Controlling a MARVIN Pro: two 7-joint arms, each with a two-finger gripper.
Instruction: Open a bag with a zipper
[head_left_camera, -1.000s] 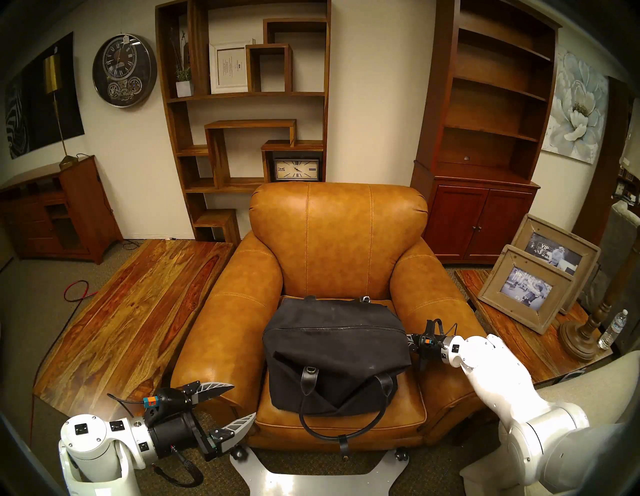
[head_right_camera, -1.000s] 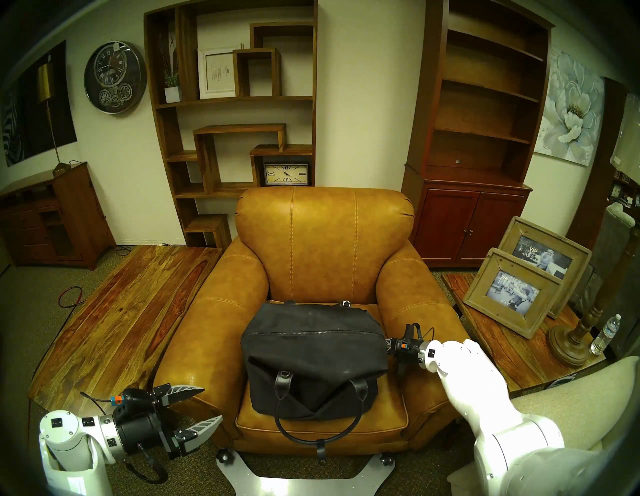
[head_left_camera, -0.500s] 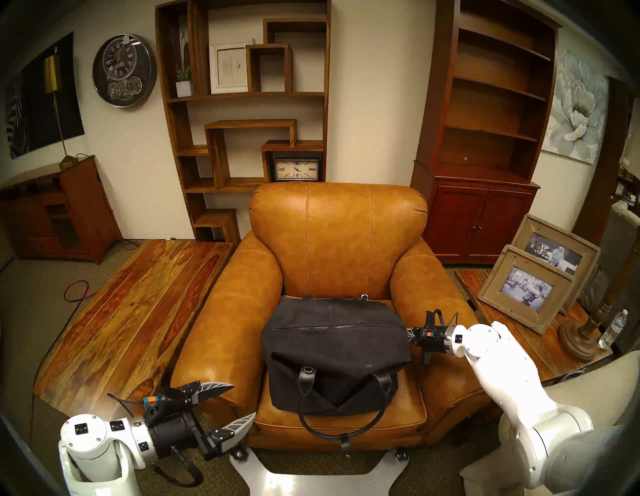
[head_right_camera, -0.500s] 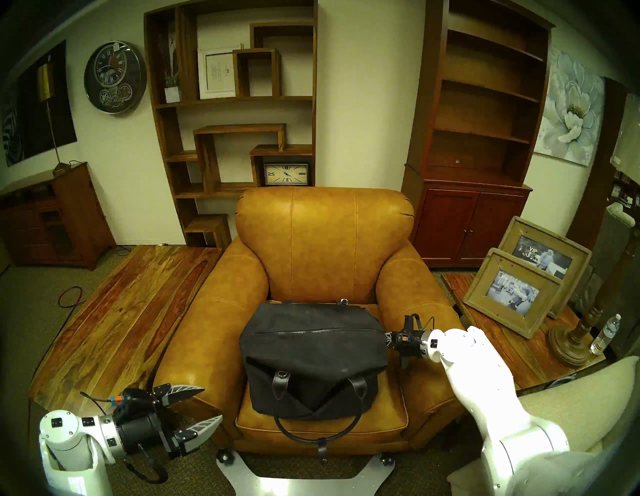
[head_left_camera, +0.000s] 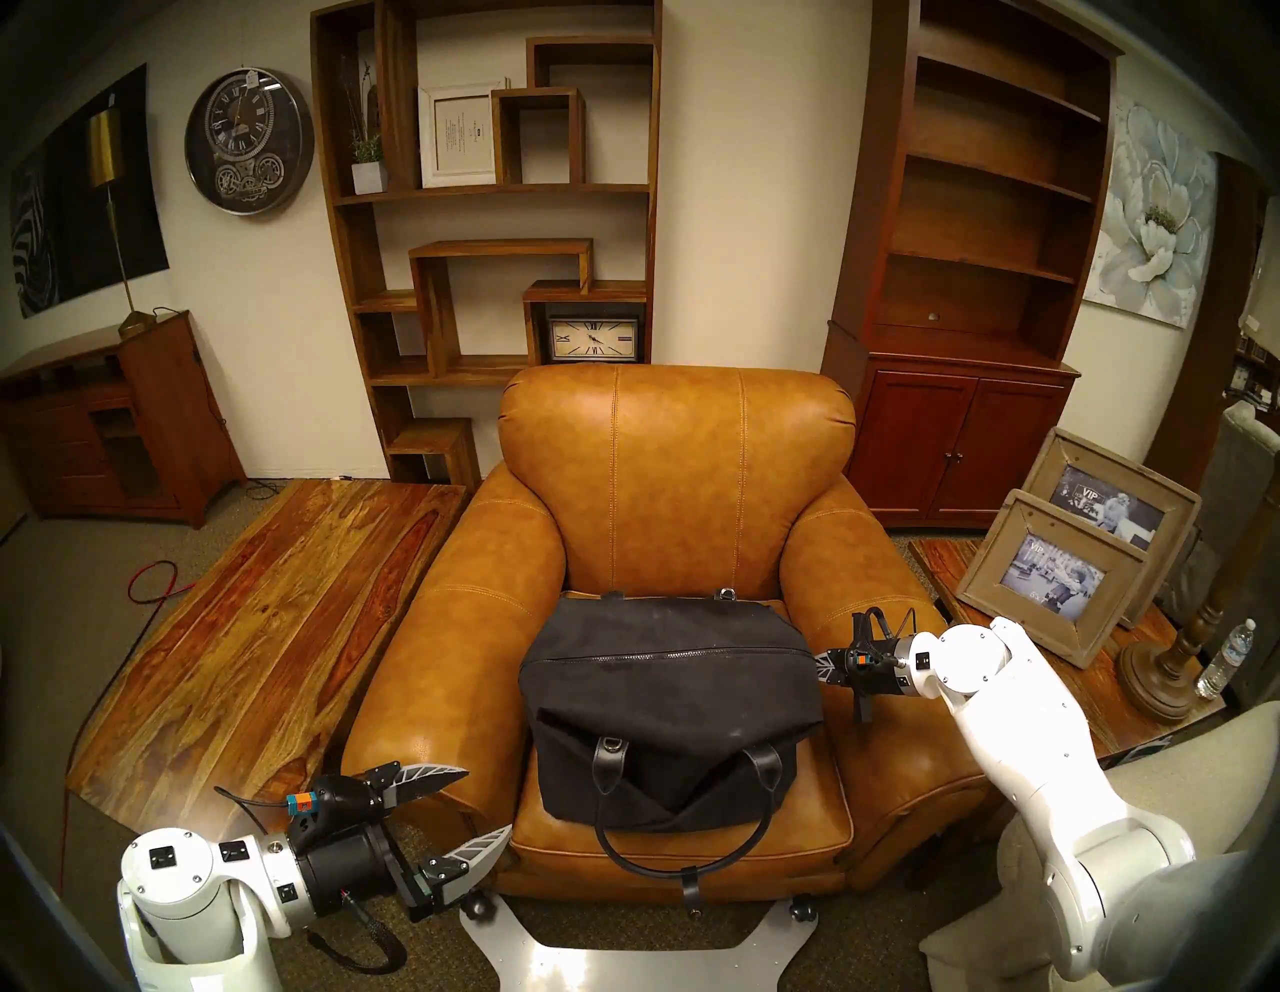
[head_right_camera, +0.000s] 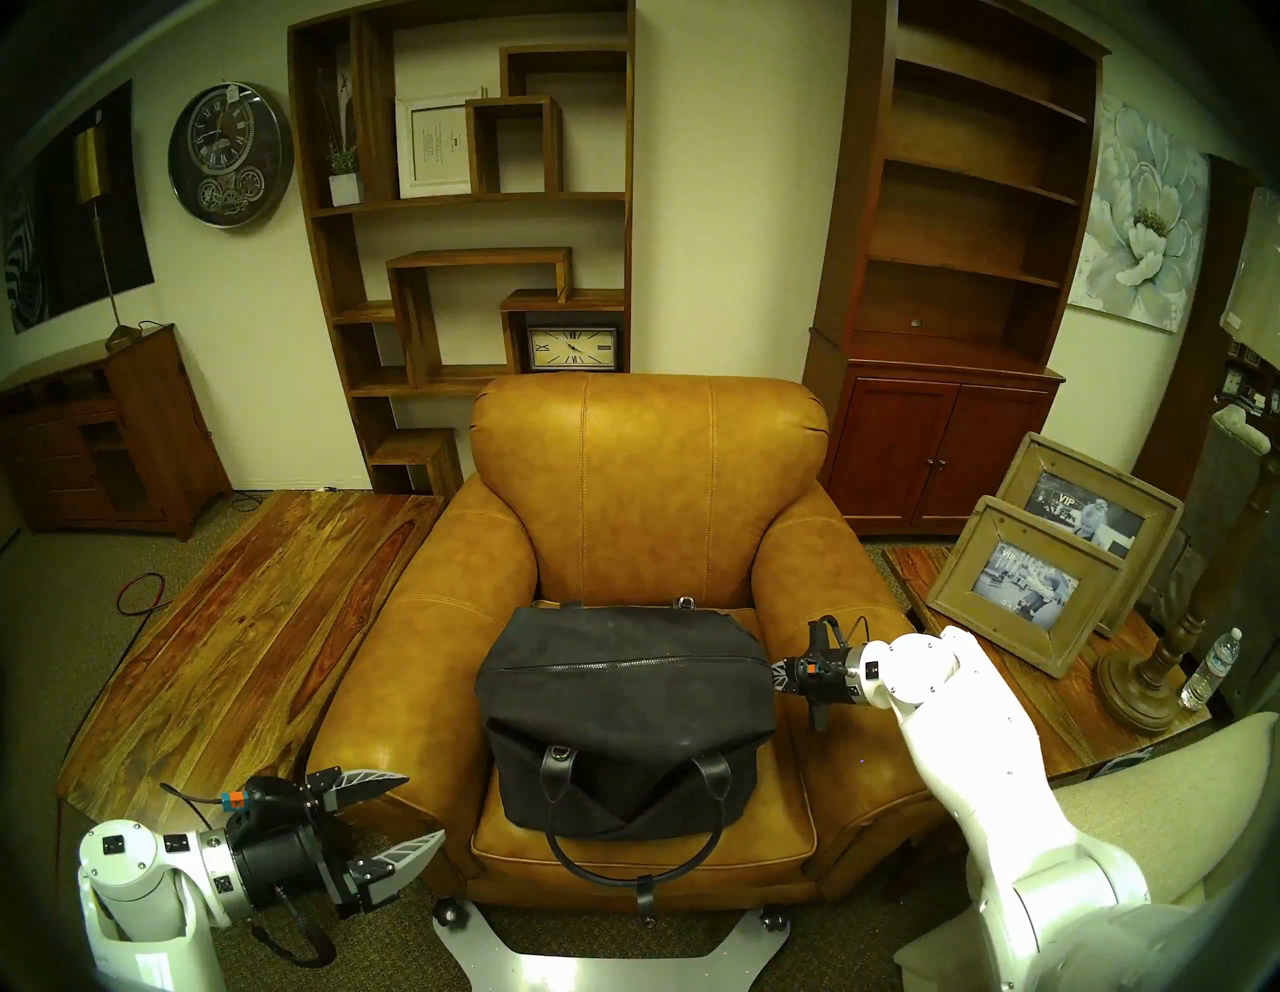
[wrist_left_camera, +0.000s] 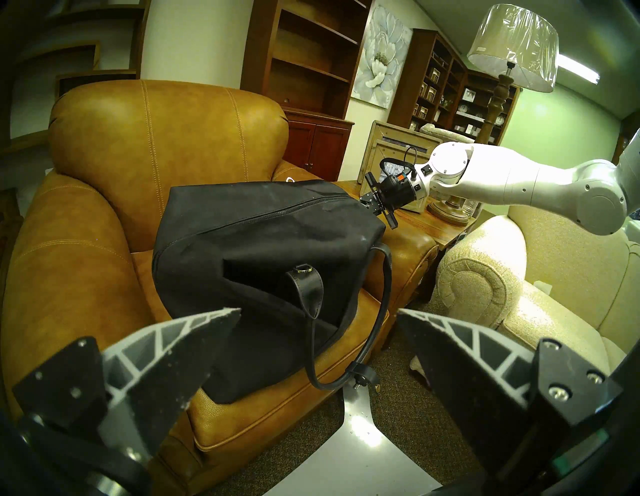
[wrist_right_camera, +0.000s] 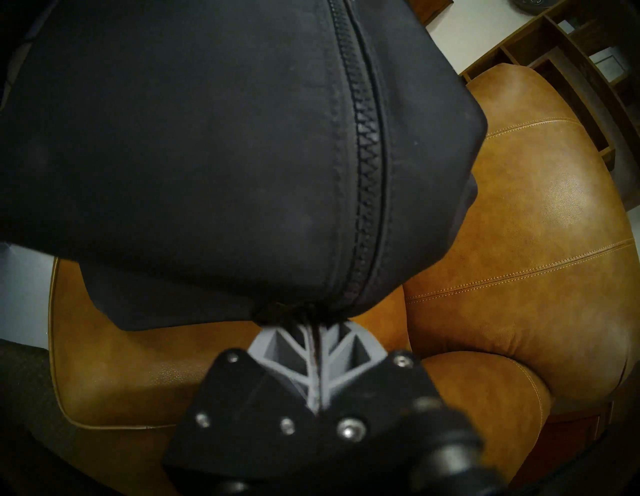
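The black bag (head_left_camera: 665, 700) sits on the seat of a tan leather armchair (head_left_camera: 679, 485). Its zipper (head_left_camera: 665, 654) runs closed across the top. My right gripper (head_left_camera: 821, 666) is at the bag's right end. In the right wrist view the right gripper (wrist_right_camera: 313, 332) is shut on the zipper's (wrist_right_camera: 369, 156) end, with dark material pinched between the fingers. My left gripper (head_left_camera: 488, 799) hangs open and empty by the chair's front left corner. A leather handle (head_left_camera: 682, 859) droops over the seat's front.
A wooden coffee table (head_left_camera: 263, 623) lies left of the chair. On the right, a side table holds picture frames (head_left_camera: 1053, 575), a lamp base (head_left_camera: 1163, 679) and a water bottle (head_left_camera: 1226, 658). A cream sofa (wrist_left_camera: 519, 270) stands near the right arm.
My right gripper has risen a little while gripping the zipper's end. The bag's right end lifted and the bag slid slightly left. The left arm has not moved.
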